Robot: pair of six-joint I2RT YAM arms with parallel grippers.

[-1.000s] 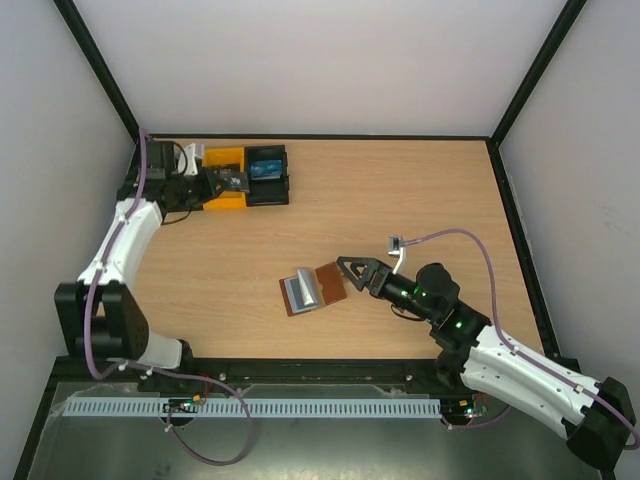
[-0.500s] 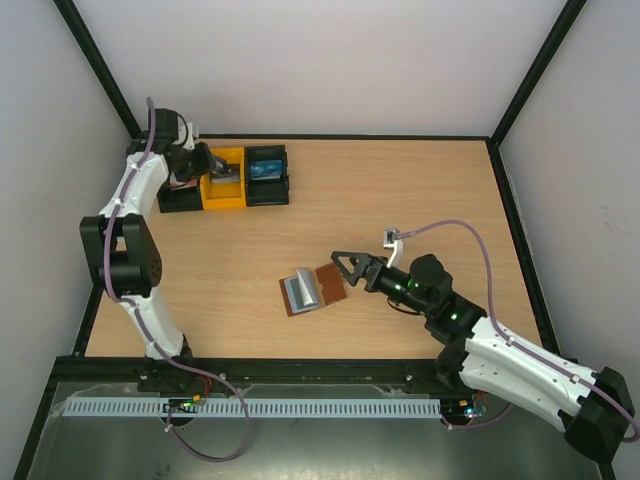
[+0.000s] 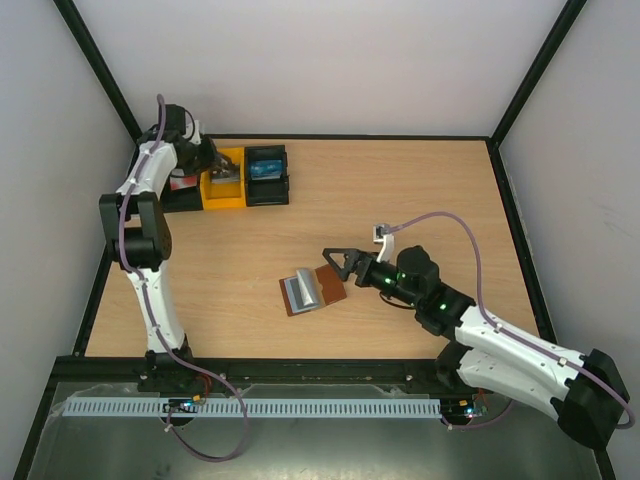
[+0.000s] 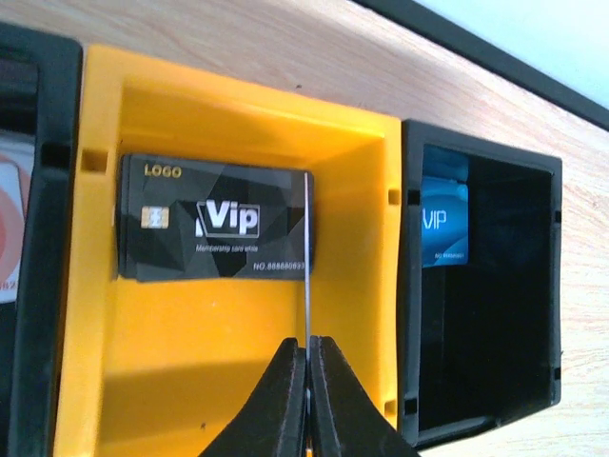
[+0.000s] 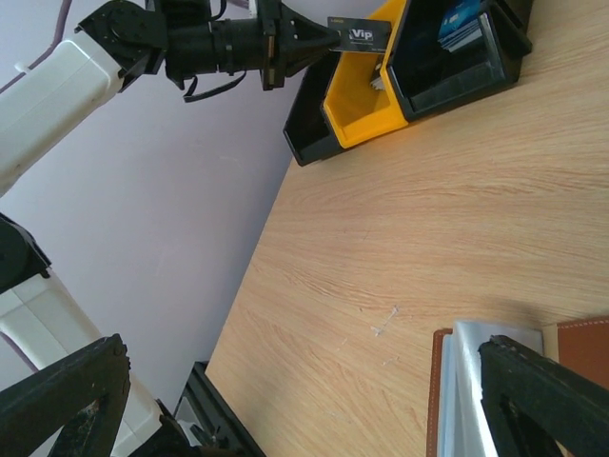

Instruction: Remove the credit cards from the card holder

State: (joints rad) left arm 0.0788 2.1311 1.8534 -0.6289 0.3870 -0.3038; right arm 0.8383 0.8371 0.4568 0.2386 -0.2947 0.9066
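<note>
- The table [image 3: 400,200] is smooth bare wood, and the card holder [image 3: 312,290] lies open and loose near its middle with nothing pinning it. A push from the side would probably slide it instead of steadying it.
- The yellow bin [image 4: 190,362] sits in the far left corner, beside a black bin [image 4: 495,333]. Only a thin wall divides them, so a card let go off-centre could strike that wall, perch on the rim, or tip into the wrong compartment.
- The right pincer [image 3: 332,266] stands wide apart with nothing in it, just beside the card holder's brown right end. If it comes in low or skewed, one finger could catch the leather flap and fold or spin the card holder. The pictures do not show whether any card is left in its grey pockets.
- The left pincer [image 4: 307,367] is clamped on the held card [image 5: 360,35], which hangs above the yellow bin. It grips only one end, so the card could swing or slip out early.
- A black card [image 4: 214,228] already lies flat in the yellow bin. The held card is edge-on over its right end, and once released it may land on the lying card and skid or lean against the wall.
- The blue card [image 4: 444,221] rests in the black bin, clear of all this and at little risk.
</note>
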